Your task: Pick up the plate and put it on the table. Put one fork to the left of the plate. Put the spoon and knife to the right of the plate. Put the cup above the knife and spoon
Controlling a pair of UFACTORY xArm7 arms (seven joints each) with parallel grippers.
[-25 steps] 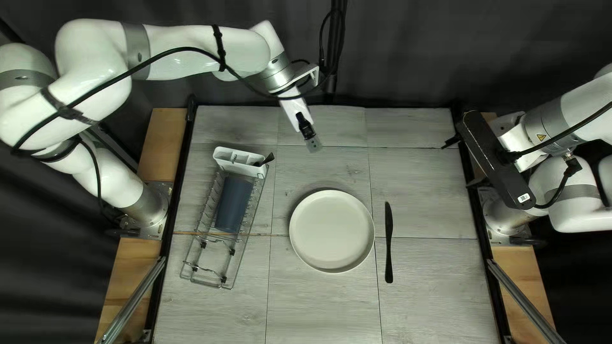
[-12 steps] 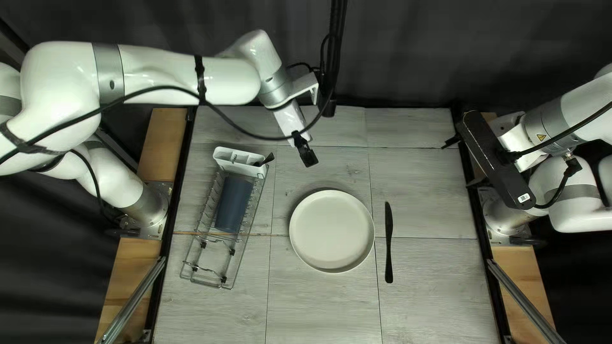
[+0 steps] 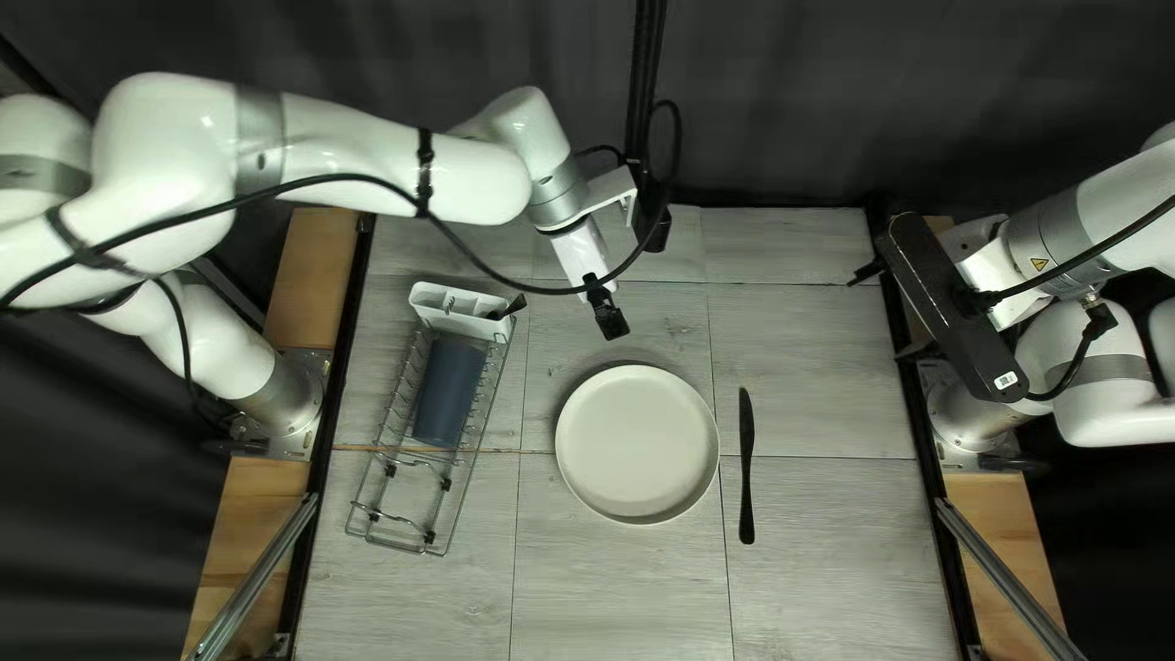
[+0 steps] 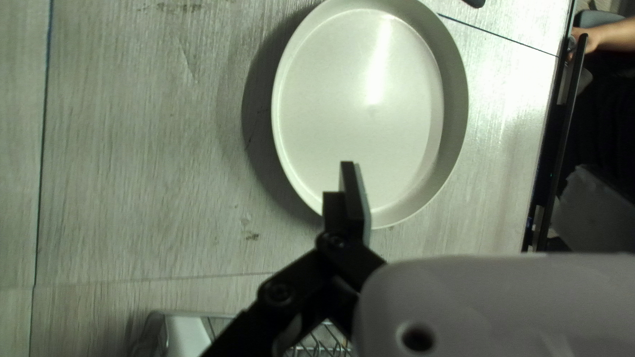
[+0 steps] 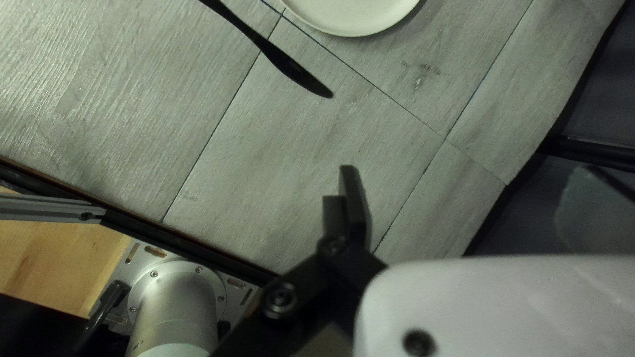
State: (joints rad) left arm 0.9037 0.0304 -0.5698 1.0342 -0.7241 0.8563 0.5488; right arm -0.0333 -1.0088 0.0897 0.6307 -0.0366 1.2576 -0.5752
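Note:
A white plate (image 3: 636,443) lies flat at the middle of the table, and a black knife (image 3: 745,464) lies just to its right, parallel to the table's side edges. A dark blue cup (image 3: 448,390) lies on its side in the wire dish rack (image 3: 404,523). The rack's white caddy (image 3: 459,310) holds a black utensil handle (image 3: 516,304). My left gripper (image 3: 610,321) hangs open and empty above the table, just beyond the plate's far rim. One of its fingers (image 4: 353,193) shows over the plate (image 4: 369,109). My right gripper is open at the table's right edge, one finger (image 5: 353,208) showing, with the knife (image 5: 278,54) well ahead of it.
The dish rack stands left of the plate, along the left side of the table. My right arm's base (image 5: 173,307) is bolted beside the table's black edge rail. A person's hand (image 4: 603,34) shows past the table's near edge in the left wrist view.
My left arm has swung its gripper from the table's far edge toward the plate and slightly to the right. The right arm, plate, knife and rack have not moved.

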